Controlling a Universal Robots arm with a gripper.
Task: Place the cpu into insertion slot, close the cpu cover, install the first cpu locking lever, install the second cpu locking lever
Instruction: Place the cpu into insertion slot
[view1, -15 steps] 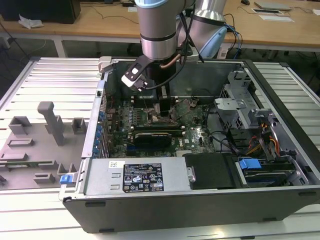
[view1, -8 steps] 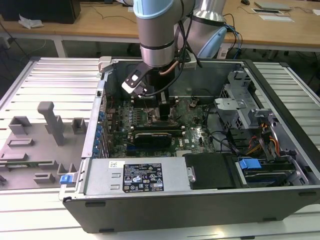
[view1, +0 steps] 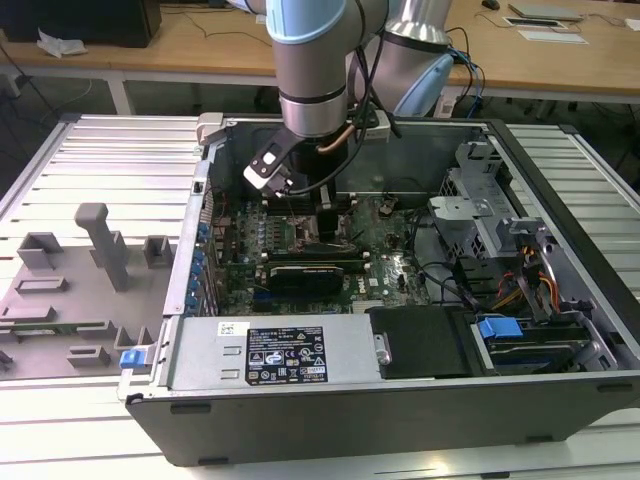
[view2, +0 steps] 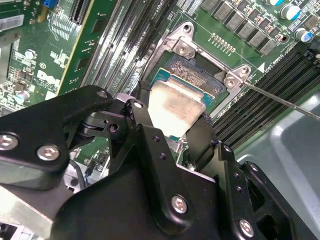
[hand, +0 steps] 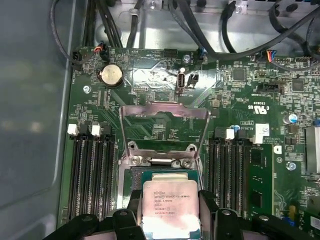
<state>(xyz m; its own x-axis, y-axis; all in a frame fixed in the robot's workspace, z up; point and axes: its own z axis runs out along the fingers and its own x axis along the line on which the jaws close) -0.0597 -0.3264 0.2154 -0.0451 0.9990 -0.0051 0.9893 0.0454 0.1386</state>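
Over the dark square insertion slot (view2: 192, 73), the black hand (view2: 169, 125) grasps the flat, dull-silver cpu (hand: 170, 202); the thin windowed metal cpu cover (hand: 165, 111) stands open.

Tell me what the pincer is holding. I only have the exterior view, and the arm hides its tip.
Observer: In both wrist views the pincer is shut on the cpu, gripping two opposite edges.
Operator: Is it seated?
Observer: No. It is over the insertion slot, with part of the dark socket showing beyond it.
Operator: And the cpu cover?
Observer: The cpu cover is open, tipped back from the slot in the first wrist view.
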